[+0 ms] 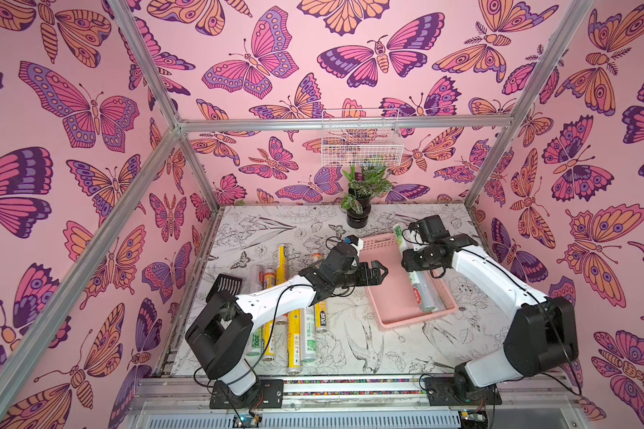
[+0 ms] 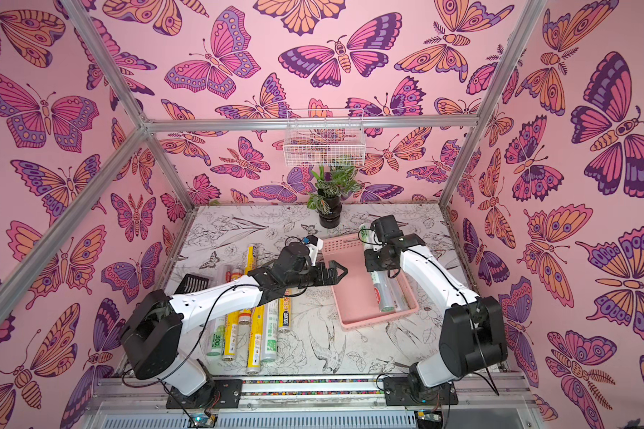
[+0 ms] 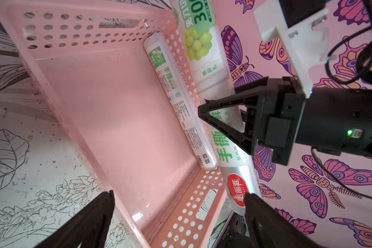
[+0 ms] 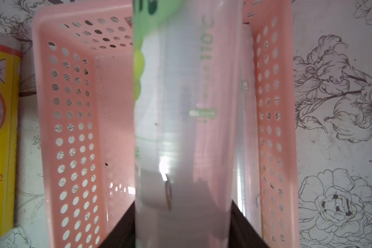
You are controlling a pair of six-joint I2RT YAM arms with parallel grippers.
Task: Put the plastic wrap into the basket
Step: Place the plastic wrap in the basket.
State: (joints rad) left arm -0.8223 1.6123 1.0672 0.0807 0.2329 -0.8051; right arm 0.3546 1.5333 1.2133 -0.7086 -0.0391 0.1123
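The pink basket (image 1: 409,322) (image 2: 369,322) lies at the table's right middle. My right gripper (image 1: 409,262) (image 4: 183,225) is shut on a silvery-white plastic wrap roll with green print (image 1: 421,293) (image 3: 223,148) (image 4: 180,128). It holds the roll lengthwise above the basket's right side. Another white roll (image 3: 176,101) (image 2: 398,293) lies inside the basket along the right wall. My left gripper (image 1: 382,275) (image 3: 178,194) hovers open over the basket's left rim, holding nothing. Several yellow and silvery rolls (image 1: 298,334) (image 2: 261,334) lie on the table's left, partly under my left arm.
A black slotted scoop (image 1: 227,286) sits at the table's left edge. A potted plant (image 1: 359,200) stands at the back, under a white wire basket (image 1: 361,141) hung on the wall. A yellow roll (image 4: 0,128) lies just left of the pink basket.
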